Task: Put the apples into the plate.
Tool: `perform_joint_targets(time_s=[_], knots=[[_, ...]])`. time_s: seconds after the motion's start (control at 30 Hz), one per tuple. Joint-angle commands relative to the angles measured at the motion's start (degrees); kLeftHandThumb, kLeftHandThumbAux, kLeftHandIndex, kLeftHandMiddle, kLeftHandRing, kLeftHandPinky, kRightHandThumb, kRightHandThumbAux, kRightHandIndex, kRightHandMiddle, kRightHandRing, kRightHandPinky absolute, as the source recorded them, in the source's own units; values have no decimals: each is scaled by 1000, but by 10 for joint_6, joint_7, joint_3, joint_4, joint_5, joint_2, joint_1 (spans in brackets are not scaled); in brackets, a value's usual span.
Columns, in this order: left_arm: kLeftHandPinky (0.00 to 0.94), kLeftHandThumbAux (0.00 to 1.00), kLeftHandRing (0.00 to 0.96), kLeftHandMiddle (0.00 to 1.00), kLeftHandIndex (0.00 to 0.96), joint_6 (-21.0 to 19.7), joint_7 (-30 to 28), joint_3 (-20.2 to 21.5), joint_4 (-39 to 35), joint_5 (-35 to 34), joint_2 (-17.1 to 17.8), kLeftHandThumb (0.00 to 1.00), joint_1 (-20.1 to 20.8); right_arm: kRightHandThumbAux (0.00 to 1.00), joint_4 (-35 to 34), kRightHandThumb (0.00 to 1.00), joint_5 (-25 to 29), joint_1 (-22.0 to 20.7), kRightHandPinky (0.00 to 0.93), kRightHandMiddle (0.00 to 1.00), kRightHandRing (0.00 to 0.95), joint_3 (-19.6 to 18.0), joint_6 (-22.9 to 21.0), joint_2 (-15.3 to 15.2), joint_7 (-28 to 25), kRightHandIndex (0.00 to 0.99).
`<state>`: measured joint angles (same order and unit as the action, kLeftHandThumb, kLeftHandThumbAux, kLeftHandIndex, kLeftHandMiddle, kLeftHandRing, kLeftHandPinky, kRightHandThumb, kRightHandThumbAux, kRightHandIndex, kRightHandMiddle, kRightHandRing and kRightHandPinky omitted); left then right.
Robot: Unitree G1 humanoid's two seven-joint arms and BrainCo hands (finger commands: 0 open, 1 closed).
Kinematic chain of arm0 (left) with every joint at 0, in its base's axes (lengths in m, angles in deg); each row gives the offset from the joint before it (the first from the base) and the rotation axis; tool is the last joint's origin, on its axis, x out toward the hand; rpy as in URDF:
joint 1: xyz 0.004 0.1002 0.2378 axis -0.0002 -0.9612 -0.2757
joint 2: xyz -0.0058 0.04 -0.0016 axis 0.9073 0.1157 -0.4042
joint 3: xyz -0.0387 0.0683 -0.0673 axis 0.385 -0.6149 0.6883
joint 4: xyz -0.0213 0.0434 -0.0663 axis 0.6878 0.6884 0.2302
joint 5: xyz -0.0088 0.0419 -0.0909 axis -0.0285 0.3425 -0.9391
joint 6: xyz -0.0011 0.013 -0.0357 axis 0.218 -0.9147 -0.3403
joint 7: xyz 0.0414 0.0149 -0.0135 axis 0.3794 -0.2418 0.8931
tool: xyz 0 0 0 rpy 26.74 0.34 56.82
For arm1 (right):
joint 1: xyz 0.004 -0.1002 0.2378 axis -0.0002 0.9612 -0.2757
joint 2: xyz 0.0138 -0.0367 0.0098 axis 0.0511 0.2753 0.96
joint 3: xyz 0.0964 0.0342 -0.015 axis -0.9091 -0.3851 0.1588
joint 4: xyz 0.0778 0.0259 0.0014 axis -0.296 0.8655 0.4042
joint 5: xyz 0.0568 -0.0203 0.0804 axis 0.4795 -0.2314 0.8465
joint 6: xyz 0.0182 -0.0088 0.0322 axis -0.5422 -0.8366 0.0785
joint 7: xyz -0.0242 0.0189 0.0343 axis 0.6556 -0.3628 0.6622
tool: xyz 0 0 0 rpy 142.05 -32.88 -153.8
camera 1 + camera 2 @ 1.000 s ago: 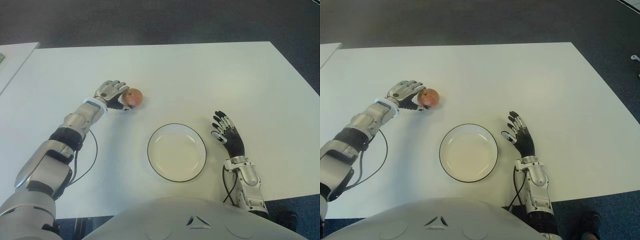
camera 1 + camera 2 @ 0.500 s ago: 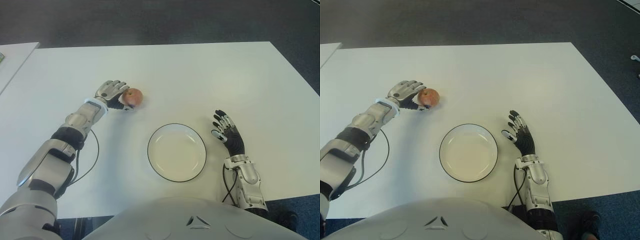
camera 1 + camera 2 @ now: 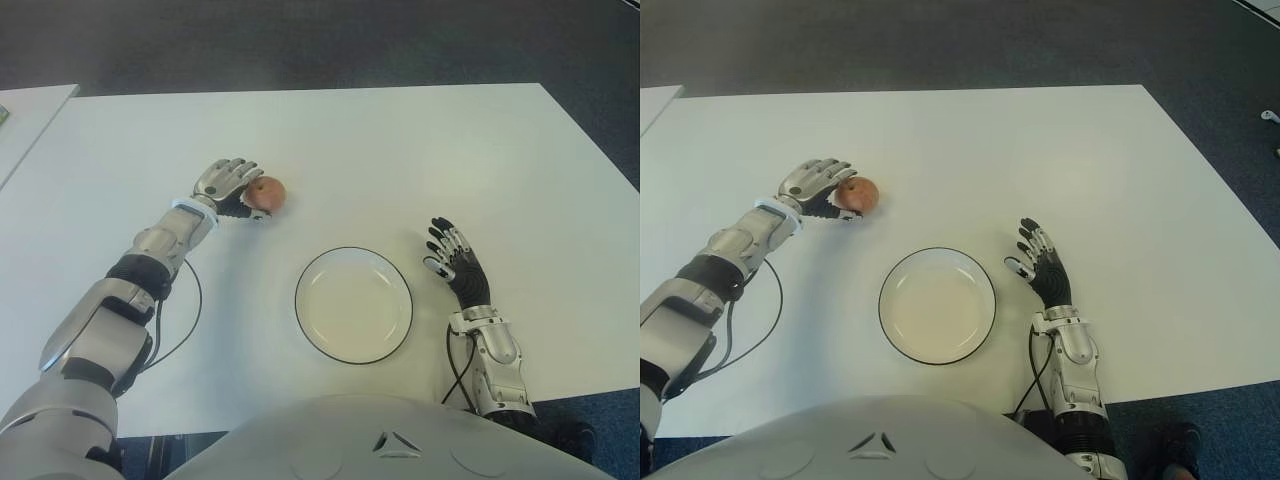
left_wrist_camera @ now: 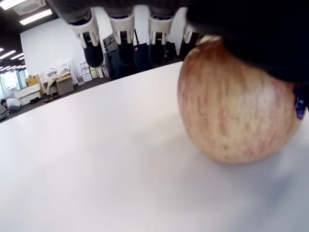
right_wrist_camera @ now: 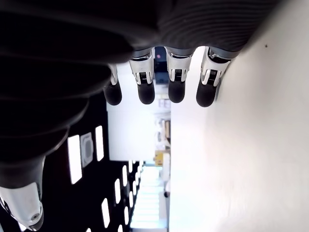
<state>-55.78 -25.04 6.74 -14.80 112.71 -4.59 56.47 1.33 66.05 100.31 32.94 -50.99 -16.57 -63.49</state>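
Left hand (image 3: 226, 186) fingers (image 4: 120, 29) spread beside the apple (image 3: 266, 193), unclosed; closing could roll it away from the plate (image 3: 353, 304) at five o'clock.

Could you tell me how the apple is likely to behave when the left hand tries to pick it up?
The apple is round and sits on the smooth white table, so it would probably roll if nudged. Its skin looks glossy, so it may slip in the left hand, whose fingers are not yet closed on it. It looks firm.
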Motion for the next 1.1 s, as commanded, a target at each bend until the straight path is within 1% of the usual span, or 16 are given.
perform_joint_targets(time_s=[0.03,0.17,0.43,0.73,0.77,0.83,0.87,0.93,0.97,1.0,1.03,1.07,1.1], knots=[[0,236,0,0,0,9,10,-2,7,-11,-8,332,5,625,46,154,-4,23,121,73,59,3,-24,8,-1,87],[0,236,0,0,0,15,6,-2,5,-19,-11,336,5,620,45,156,-4,22,111,72,55,4,-25,9,-1,87],[0,240,0,0,0,15,-7,-6,8,-25,-19,340,9,621,43,142,-5,24,126,80,66,5,-25,12,1,84],[8,260,0,0,0,10,-36,-9,12,-29,-28,350,12,617,38,140,-3,28,86,75,55,4,-26,12,1,77],[14,262,0,0,0,10,-34,-12,29,-28,-34,350,17,617,37,141,-2,28,85,75,55,4,-27,12,1,76],[166,279,129,127,104,15,-16,-22,85,-23,-50,364,33,619,36,143,-2,29,87,75,54,3,-29,12,2,75],[274,289,235,230,174,17,-10,-26,102,-22,-54,376,39,620,34,144,-2,30,87,74,53,3,-29,12,2,74],[399,305,361,357,266,22,8,-37,131,-15,-57,391,48,620,32,144,-1,32,87,74,52,2,-29,12,2,74],[482,445,458,463,328,22,15,-42,139,-11,-58,503,51,621,31,146,0,32,89,74,52,2,-29,12,2,75],[536,534,520,531,367,22,22,-47,147,-8,-59,575,54,621,31,148,0,32,90,74,53,1,-29,12,2,77],[576,591,564,580,393,22,26,-51,152,-7,-59,622,57,622,30,150,0,32,91,75,53,1,-29,12,2,78],[590,612,580,598,402,23,29,-55,157,-5,-59,638,59,623,29,151,1,33,92,75,54,0,-30,12,2,78],[629,642,612,632,416,23,32,-59,161,-4,-59,664,62,624,27,155,2,33,95,77,56,0,-30,12,1,80]])
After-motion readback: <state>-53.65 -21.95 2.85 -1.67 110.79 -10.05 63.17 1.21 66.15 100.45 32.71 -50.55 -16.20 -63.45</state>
